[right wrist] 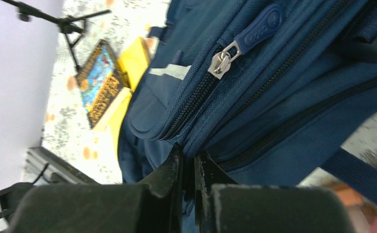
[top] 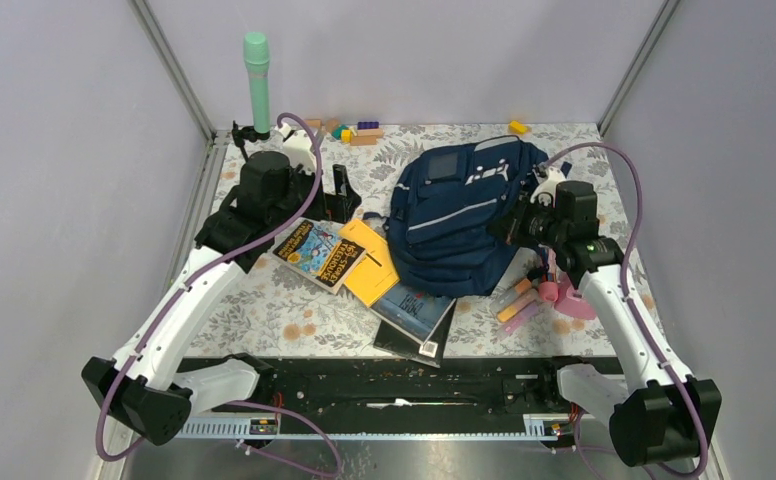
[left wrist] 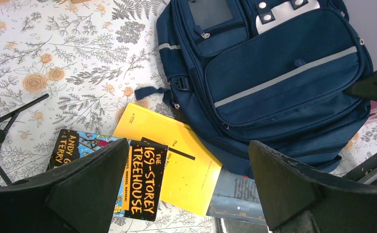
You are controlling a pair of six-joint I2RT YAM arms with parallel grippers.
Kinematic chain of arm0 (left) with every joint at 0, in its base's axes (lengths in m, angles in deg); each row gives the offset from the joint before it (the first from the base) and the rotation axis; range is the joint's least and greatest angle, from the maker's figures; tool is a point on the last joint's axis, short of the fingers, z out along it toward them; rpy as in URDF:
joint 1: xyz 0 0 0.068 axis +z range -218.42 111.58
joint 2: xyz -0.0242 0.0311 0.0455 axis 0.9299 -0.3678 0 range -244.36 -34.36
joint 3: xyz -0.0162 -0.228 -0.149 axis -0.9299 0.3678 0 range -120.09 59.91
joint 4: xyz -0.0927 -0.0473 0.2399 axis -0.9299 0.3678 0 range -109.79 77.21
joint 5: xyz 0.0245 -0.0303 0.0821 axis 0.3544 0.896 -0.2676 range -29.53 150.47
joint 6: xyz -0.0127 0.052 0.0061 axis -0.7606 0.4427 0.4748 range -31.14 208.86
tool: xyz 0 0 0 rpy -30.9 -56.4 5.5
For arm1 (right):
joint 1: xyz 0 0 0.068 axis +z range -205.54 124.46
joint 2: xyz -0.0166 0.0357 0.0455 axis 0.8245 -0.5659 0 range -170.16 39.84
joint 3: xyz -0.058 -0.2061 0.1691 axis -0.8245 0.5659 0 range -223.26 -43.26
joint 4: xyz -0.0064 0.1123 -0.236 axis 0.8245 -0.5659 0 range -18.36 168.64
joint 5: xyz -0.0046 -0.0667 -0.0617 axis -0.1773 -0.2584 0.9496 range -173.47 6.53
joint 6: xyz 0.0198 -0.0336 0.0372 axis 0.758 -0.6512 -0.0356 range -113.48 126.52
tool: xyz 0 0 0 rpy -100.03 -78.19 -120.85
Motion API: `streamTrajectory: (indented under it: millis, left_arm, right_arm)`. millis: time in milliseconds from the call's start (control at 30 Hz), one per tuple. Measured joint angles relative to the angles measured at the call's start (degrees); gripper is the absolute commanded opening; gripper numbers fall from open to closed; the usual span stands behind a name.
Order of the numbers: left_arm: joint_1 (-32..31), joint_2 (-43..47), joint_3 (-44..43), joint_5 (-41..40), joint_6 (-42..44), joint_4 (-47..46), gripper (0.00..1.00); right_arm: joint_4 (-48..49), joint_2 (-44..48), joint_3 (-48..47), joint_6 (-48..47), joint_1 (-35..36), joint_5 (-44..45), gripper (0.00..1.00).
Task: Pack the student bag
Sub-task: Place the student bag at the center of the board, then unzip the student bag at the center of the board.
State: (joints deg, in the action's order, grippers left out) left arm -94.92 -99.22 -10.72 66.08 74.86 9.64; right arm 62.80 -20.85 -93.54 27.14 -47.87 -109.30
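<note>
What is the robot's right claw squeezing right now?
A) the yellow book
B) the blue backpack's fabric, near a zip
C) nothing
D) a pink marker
B: the right wrist view shows the right claw shut on the blue backpack fabric beside a zip, with the yellow book lying well apart.

The student bag [top: 459,215] covers part of the grey book [top: 416,305] beneath it.

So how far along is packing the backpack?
Nothing looks packed yet. The right pincer pinches the navy-blue fabric backpack beside a closed zip; the left pincer hangs open over the colourful Treehouse paperback and yellow book. Those, the dark-blue book and coloured pens remain to go in.
</note>
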Motion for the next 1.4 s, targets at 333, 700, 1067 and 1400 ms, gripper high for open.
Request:
streamTrajectory:
  millis: [333, 700, 1067, 1400]
  left_arm:
    - [0.3, 0.0, 0.0, 0.2, 0.0, 0.0, 0.99]
    - [3.1, 1.3, 1.1, 2.8, 0.0, -0.9, 0.99]
    - [5.6, 6.6, 4.0, 0.4, 1.5, -2.1, 0.99]
    - [5.8, 4.9, 4.3, 0.7, 1.5, -2.1, 0.99]
  right_arm:
    - [-6.9, 1.9, 2.8, -3.5, 0.3, 14.4, 0.85]
    - [-5.5, 5.5, -4.3, -14.0, 15.2, 31.3, 0.87]
    - [-3.6, -10.1, -7.7, -16.8, 27.4, 17.5, 0.81]
    - [-3.2, -25.6, -15.7, -17.9, 35.4, 17.6, 0.73]
